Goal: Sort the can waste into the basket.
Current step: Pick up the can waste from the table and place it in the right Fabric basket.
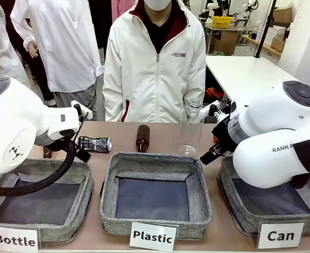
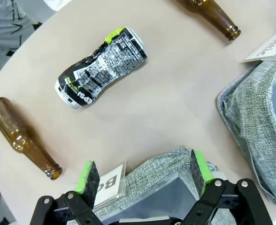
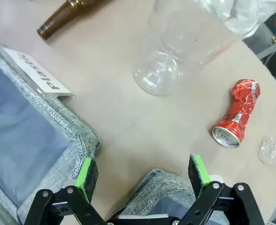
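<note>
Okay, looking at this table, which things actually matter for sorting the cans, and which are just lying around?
For the job:
black crushed can
red crushed can
Can basket

Just lying about:
brown glass bottles
clear plastic bottle
Plastic basket
Bottle basket

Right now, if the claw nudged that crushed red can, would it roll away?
Probably not far: the red can lies on its side but is crumpled and bent, so it should wobble, not roll. Its shiny skin may slip.
</note>
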You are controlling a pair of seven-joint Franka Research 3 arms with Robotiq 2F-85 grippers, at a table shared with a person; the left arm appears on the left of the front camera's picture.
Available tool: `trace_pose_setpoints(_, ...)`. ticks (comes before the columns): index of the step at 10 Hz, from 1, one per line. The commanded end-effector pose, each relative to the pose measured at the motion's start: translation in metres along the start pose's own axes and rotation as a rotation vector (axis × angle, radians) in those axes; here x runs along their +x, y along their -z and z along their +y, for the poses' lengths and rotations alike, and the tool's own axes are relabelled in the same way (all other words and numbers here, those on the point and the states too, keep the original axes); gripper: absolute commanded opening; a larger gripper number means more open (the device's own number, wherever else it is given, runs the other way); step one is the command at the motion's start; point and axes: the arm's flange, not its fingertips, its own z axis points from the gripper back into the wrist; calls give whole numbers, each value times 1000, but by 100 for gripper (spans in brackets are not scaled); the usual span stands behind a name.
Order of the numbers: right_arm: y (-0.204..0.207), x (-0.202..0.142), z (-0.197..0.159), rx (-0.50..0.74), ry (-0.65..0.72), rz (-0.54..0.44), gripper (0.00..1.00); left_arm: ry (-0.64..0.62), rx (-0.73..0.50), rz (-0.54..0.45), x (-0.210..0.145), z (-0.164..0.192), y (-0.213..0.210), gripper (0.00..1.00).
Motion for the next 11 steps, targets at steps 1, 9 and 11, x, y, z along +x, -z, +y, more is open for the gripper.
trace_pose_setpoints(1, 0, 0, 0, 0, 0, 0, 100, 0, 0, 0, 0, 0, 0, 98)
trace_pose_setpoints(9, 0, 0, 0, 0, 0, 0, 100, 0, 0, 0, 0, 0, 0, 98)
trace_pose_setpoints(11, 0, 0, 0, 0, 0, 0, 100, 0, 0, 0, 0, 0, 0, 98)
